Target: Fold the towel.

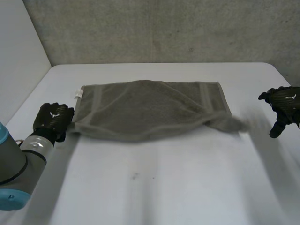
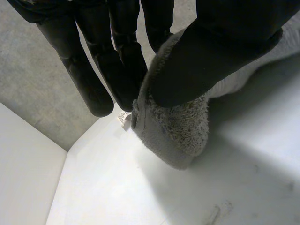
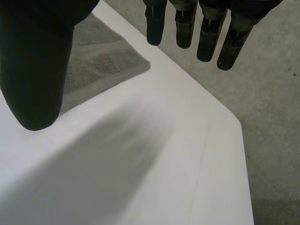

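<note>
Grey terry towel, seemingly folded once, lies across the far half of the white table; black left hand pinches its near left corner between thumb and fingers, probably to start the next fold; black right hand hangs open and empty, well apart from the towel's right end

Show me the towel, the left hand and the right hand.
towel (image 1: 150, 110), head view, middle of the cloth.
left hand (image 1: 53, 120), head view, back of the hand, at the towel's corner.
right hand (image 1: 283, 101), head view, back of the hand.
</note>
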Action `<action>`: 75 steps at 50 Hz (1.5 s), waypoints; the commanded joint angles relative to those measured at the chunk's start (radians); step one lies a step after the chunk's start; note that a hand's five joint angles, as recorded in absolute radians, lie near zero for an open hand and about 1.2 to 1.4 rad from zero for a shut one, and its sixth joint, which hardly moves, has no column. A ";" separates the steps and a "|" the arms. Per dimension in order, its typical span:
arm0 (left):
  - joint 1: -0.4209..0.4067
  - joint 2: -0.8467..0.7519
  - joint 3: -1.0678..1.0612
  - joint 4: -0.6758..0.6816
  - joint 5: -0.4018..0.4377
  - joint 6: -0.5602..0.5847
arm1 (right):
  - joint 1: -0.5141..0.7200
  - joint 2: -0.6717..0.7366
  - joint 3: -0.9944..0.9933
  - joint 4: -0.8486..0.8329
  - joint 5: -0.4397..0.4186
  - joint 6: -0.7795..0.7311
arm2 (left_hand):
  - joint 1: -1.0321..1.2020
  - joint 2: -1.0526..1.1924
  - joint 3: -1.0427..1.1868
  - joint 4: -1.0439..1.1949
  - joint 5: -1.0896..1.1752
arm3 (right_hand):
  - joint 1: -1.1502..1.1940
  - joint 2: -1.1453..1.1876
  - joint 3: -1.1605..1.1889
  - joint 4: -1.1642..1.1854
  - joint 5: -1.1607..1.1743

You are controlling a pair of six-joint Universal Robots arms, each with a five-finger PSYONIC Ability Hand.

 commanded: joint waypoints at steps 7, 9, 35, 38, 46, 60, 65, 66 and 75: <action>-0.001 -0.002 -0.001 0.000 0.000 0.000 | -0.016 -0.004 -0.004 -0.017 -0.012 0.030 | 0.192 0.178 0.179 0.179 0.179 | 0.289 0.235 0.261 0.244 0.231; -0.003 0.000 -0.001 0.000 0.000 0.000 | -0.014 -0.005 -0.001 -0.011 -0.022 0.035 | 0.192 0.178 0.179 0.179 0.179 | 0.012 -0.042 -0.017 -0.033 -0.047; 0.000 0.023 0.000 0.000 -0.002 0.001 | 0.153 0.140 0.088 -0.101 -0.184 0.340 | 0.192 0.178 0.179 0.179 0.179 | 0.009 -0.045 -0.019 -0.036 -0.049; 0.000 0.026 0.000 0.000 -0.002 0.000 | 0.190 0.151 0.091 -0.155 -0.186 0.386 | 0.192 0.178 0.179 0.179 0.179 | 0.059 0.005 0.031 0.014 0.000; 0.000 0.026 0.000 -0.002 -0.002 0.000 | 0.268 0.245 0.057 -0.242 -0.155 0.380 | 0.192 0.178 0.179 0.179 0.179 | 0.244 0.190 0.215 0.199 0.185; 0.002 0.028 0.000 -0.002 -0.002 0.001 | 0.251 0.251 0.020 -0.254 -0.022 0.288 | 0.192 0.178 0.179 0.179 0.179 | 0.391 0.337 0.362 0.345 0.332; 0.002 0.029 0.000 -0.002 -0.002 0.001 | 0.245 0.219 0.033 -0.239 -0.022 0.293 | 0.192 0.178 0.179 0.179 0.179 | 0.324 0.269 0.295 0.278 0.265; 0.002 0.029 0.000 -0.002 -0.002 0.001 | 0.239 0.208 0.039 -0.233 -0.023 0.293 | 0.192 0.178 0.179 0.179 0.179 | 0.297 0.243 0.269 0.252 0.239; 0.000 0.028 -0.001 -0.002 -0.003 0.001 | 0.223 0.208 0.046 -0.201 -0.036 0.291 | 0.192 0.178 0.179 0.179 0.179 | 0.320 0.266 0.292 0.275 0.262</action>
